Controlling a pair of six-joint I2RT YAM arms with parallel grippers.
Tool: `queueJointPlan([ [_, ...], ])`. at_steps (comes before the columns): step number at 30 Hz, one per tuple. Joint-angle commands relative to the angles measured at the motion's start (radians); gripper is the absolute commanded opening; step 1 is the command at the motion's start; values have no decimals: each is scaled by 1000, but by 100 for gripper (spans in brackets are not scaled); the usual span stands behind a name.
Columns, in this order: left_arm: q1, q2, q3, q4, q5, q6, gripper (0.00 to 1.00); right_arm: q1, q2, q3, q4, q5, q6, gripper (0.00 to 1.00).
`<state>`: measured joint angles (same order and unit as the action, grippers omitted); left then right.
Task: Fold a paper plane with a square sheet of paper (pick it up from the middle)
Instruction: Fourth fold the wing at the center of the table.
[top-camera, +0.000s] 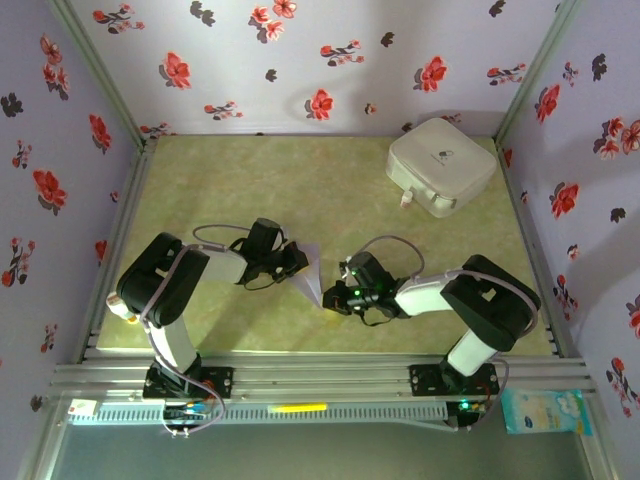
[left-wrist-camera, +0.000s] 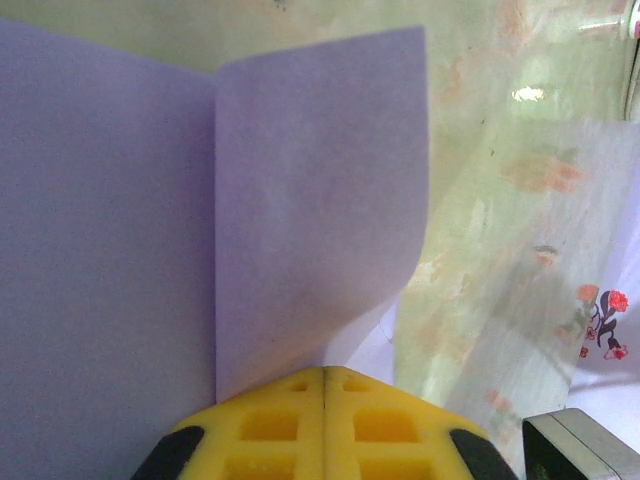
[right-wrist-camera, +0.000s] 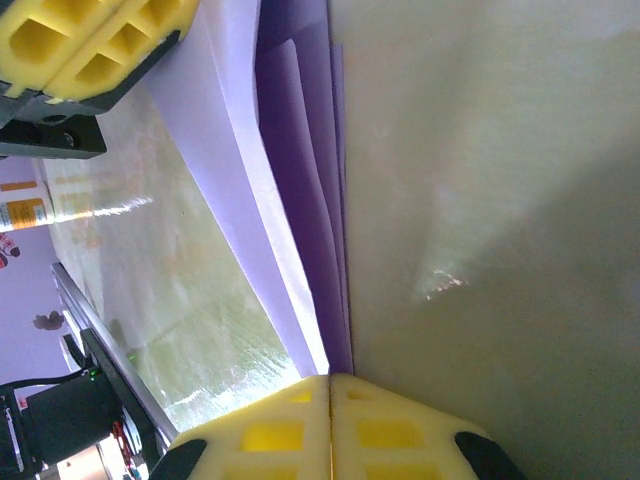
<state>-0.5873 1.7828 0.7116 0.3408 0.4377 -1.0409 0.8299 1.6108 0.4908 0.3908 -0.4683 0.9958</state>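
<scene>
The lavender sheet of paper (top-camera: 311, 272) is folded into layers and forms a narrow pointed paper-plane shape, held on the table between the two grippers. My left gripper (top-camera: 296, 262) is shut on its left side. In the left wrist view the yellow jaws (left-wrist-camera: 325, 372) press together on the paper (left-wrist-camera: 310, 200), which shows a straight vertical crease. My right gripper (top-camera: 335, 298) is shut on the near end. In the right wrist view the folded layers (right-wrist-camera: 300, 190) run up from its closed jaws (right-wrist-camera: 330, 378) toward the left gripper's fingers (right-wrist-camera: 90, 40).
A white rounded box (top-camera: 442, 165) sits at the back right of the green table (top-camera: 250, 180). Flowered walls enclose the table on three sides. A pale blue packet (top-camera: 545, 410) lies outside the front rail at the right.
</scene>
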Motion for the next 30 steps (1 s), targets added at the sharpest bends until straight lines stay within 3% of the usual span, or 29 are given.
queueJointPlan([
  [1,-3,20,-25,-35,-45,-8,0,23,1,7,-161,-15,-38,7],
  [10,-3,20,-29,-34,-48,-12,0,32,-3,8,-207,-6,-46,9],
  [19,-3,21,-32,-35,-49,-13,0,31,-16,14,-244,4,-60,5],
  [30,-5,20,-43,-31,-53,-12,0,29,-172,28,-311,70,-51,14],
])
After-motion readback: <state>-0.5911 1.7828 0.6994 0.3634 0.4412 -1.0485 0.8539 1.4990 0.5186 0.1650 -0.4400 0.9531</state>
